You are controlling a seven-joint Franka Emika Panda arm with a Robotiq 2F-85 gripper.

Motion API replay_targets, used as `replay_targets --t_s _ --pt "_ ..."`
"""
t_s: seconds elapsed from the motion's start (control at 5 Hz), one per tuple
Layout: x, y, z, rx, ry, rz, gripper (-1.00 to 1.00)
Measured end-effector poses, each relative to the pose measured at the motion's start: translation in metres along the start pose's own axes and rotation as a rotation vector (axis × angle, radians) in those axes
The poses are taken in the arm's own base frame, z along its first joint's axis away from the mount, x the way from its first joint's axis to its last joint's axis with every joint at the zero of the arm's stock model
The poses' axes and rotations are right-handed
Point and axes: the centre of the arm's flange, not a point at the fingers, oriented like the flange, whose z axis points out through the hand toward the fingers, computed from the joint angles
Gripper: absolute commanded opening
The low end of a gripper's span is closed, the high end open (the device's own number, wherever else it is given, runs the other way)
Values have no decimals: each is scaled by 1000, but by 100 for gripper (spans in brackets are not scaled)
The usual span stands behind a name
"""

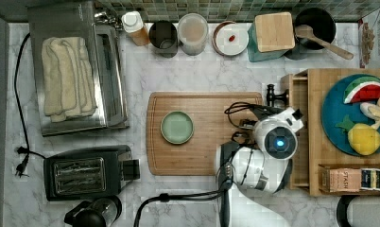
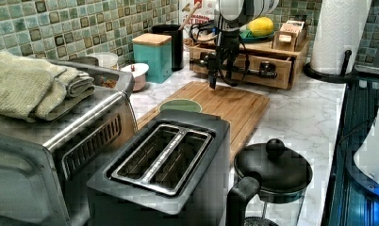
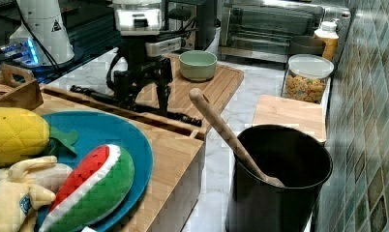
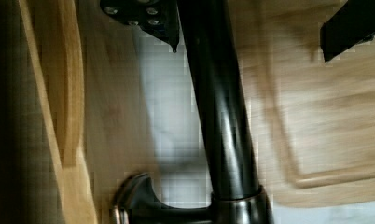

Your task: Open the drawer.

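The drawer point(image 1: 299, 137) sits at three o'clock in the top view, already slid out a little, just past the cutting board point(image 1: 204, 133). The gripper point(image 4: 251, 28) straddles the handle point(image 4: 218, 116) with its fingers spread wide and gripping nothing. The handle looks stiff, smooth metal; I'd grip mid-bar, since an off-centre pull might rack a light bamboo drawer.

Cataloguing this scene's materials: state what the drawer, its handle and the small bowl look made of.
The drawer: light wood, probably bamboo, with pale grain and a matte face. Its handle: dark metal, seemingly, with glossy streaks along the bar. The bowl: likely glazed ceramic, smooth pale green; plastic is possible.
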Motion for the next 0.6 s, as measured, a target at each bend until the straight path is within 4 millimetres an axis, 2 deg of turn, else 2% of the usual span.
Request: replay_targets --t_s 0.4,0.6 --pt "-28 -90 -17 54 1 -224 100" --pt "-37 -127 -23 95 8 -284 100"
